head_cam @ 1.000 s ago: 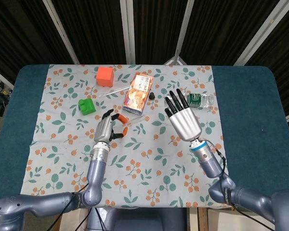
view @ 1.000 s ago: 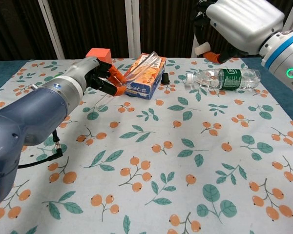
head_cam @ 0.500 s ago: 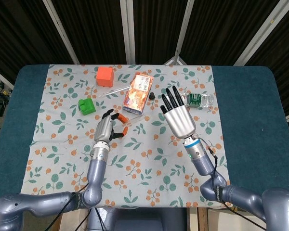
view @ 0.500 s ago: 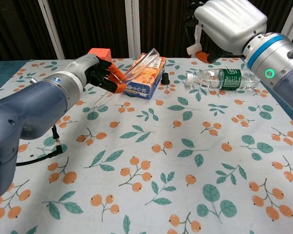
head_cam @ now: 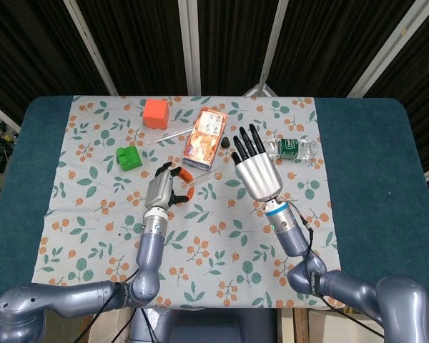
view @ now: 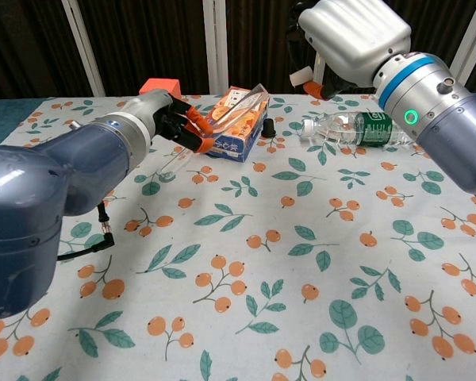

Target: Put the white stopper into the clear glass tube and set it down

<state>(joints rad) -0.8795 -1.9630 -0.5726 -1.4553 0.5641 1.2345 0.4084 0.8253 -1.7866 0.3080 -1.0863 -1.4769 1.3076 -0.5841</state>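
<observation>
The left hand [view: 170, 119] grips the clear glass tube [view: 222, 115] aslant above the cloth, near the orange carton, while the raised right hand [view: 345, 36] pinches the small white stopper [view: 301, 77] to its right, still apart, so insertion and set-down remain.

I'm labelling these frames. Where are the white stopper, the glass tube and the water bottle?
white stopper [view: 300, 78], chest view, its side.
glass tube [view: 236, 109], chest view, mid-length.
water bottle [view: 353, 129], chest view, its body.
</observation>
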